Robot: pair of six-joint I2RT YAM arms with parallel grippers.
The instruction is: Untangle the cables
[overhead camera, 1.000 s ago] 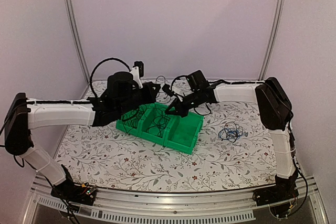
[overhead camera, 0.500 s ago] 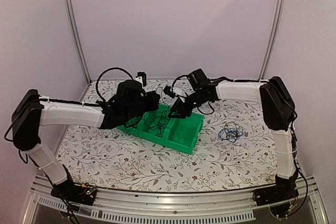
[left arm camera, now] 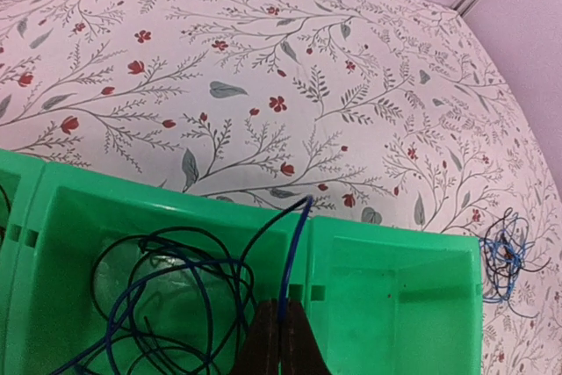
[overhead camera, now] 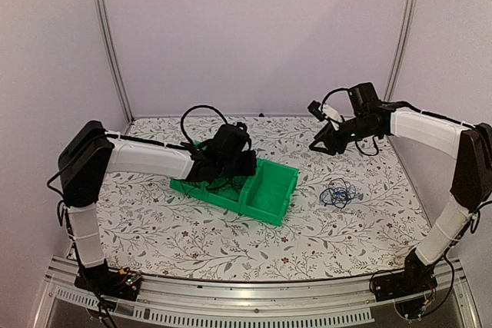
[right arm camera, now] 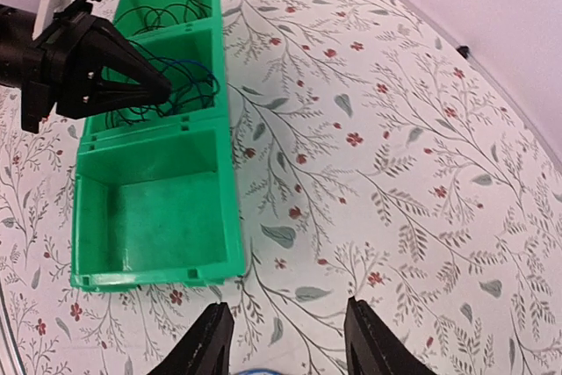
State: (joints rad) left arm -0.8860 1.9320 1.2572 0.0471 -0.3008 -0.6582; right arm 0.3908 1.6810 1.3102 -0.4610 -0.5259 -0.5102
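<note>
My left gripper (left arm camera: 281, 344) is shut on a thin blue cable (left arm camera: 292, 261) that rises over the rim of a green bin (left arm camera: 395, 236). It hangs low over the bin's middle compartment (overhead camera: 247, 165), where blue and black cables (left arm camera: 167, 292) lie coiled. More black cables (right arm camera: 167, 10) lie in the far-left compartment. The right-hand compartment (right arm camera: 149, 217) holds nothing. A loose tangle of blue and black cables (overhead camera: 338, 193) lies on the table right of the bin and also shows in the left wrist view (left arm camera: 505, 256). My right gripper (right arm camera: 285, 344) is open and empty, above the table behind that tangle (overhead camera: 317, 146).
The green bin (overhead camera: 269, 211) has three compartments and stands mid-table on a floral cloth (overhead camera: 192, 243). Metal frame posts (overhead camera: 108, 44) stand at the back corners, with walls on both sides. The left arm's black gripper body (right arm camera: 88, 68) shows over the bin in the right wrist view.
My right gripper has left the bin and moved right and back, now open. My left gripper has moved right and down over the middle compartment.
</note>
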